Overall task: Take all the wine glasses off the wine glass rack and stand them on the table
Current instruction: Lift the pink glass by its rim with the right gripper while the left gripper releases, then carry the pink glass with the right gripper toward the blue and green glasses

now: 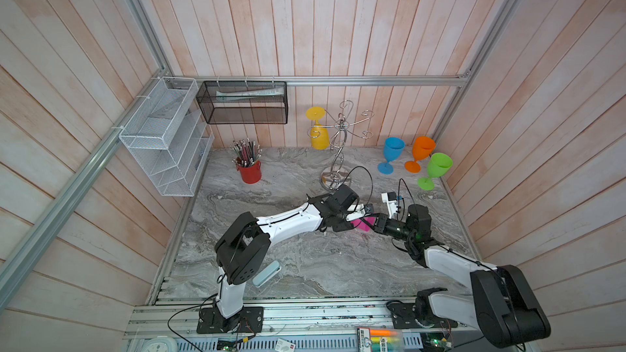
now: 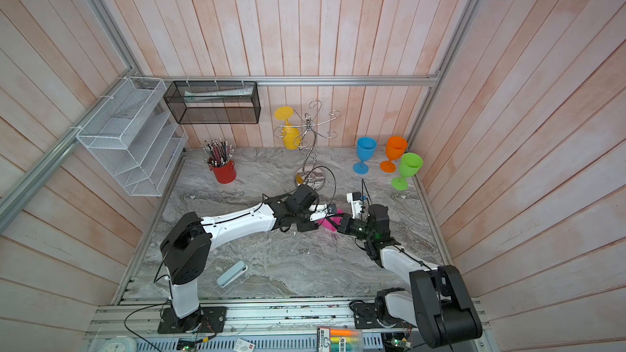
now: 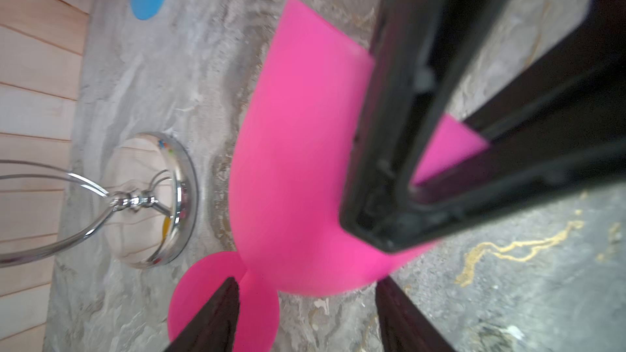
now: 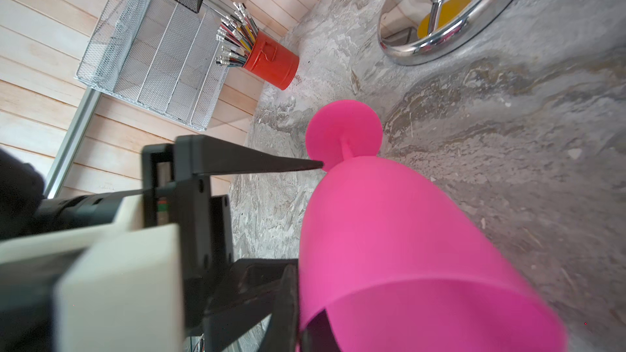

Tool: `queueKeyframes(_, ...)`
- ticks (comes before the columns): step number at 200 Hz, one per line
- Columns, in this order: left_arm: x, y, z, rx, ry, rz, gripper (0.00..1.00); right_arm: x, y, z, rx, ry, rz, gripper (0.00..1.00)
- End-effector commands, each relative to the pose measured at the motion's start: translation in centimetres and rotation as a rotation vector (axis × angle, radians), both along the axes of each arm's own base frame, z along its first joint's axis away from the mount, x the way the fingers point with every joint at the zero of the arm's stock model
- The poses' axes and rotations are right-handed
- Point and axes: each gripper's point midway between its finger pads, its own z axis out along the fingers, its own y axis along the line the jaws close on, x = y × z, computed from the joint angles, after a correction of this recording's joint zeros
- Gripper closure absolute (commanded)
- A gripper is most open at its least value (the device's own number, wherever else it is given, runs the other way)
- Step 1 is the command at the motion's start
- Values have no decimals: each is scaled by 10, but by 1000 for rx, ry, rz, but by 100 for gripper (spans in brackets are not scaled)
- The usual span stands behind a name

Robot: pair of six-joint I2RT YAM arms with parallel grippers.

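At the middle of the worktop (image 1: pixel 321 265), just in front of the wine glass rack (image 1: pixel 330 175), the pink wine glass (image 4: pixel 406 231) is off the rack and held on its side between the two arms. The right jaws are clamped on the wall of its bowl at the rim, one side inside the bowl. The left jaws stand apart on either side of its stem near the foot, gripping nothing that I can see.

The rack's round base sits just behind the left arm (image 1: pixel 288 221), and a black cable (image 1: pixel 364 172) loops across it. A yellow wine glass (image 1: pixel 320 137) hangs upside down from a hook arm. At the back right a blue wine glass (image 1: pixel 393 152), an orange wine glass (image 1: pixel 422 150) and a green wine glass (image 1: pixel 439 165) stand upright close together, well apart from the arms.

A red tin (image 1: pixel 250 172) holds a bunch of pencils (image 1: pixel 245 152). A black mesh basket (image 1: pixel 242 110) on the back wall holds a long pale thing I cannot name. The white mesh organiser (image 1: pixel 162 137) beside it shows no clear contents.

A light blue case (image 1: pixel 266 273) lies uncovered in front of the left arm. In both top views the arms hide most of the pink glass.
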Motion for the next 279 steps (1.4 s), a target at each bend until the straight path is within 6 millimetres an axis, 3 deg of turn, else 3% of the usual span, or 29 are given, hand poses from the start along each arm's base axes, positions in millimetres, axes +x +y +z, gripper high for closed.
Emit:
queueKeyframes(1, 6, 5, 62, -129, -88, 72, 32, 5, -3, 17, -43, -15, -36, 100)
queueKeyframes(35, 4, 27, 87, -165, -108, 186, 30, 5, -14, 36, -108, -4, -100, 100)
queueKeyframes(71, -16, 46, 115, -218, -118, 242, 25, 7, -41, 44, -276, 64, -229, 100)
queueKeyframes(75, -30, 38, 119, -233, -112, 212, 25, 7, -43, 45, -291, 70, -237, 100)
queueKeyframes(90, -47, 42, 136, -290, -89, 200, 19, 7, -52, 50, -343, 87, -270, 100)
queueKeyframes(125, -75, 59, 166, -403, -46, 205, 4, 17, -80, 71, -486, 88, -380, 100)
queueKeyframes(150, -85, 77, 171, -435, -30, 240, 2, 34, -98, 79, -604, 112, -410, 100)
queueKeyframes(183, -100, 91, 158, -449, 16, 240, 1, 53, -132, 88, -751, 156, -486, 100)
queueKeyframes(221, -103, 95, 152, -421, 28, 243, 1, 76, -146, 97, -810, 184, -458, 100)
queueKeyframes(256, -100, 101, 156, -423, 13, 276, 1, 97, -144, 75, -859, 248, -381, 100)
queueKeyframes(279, -92, 112, 170, -452, -42, 331, 1, 105, -145, 55, -891, 288, -350, 100)
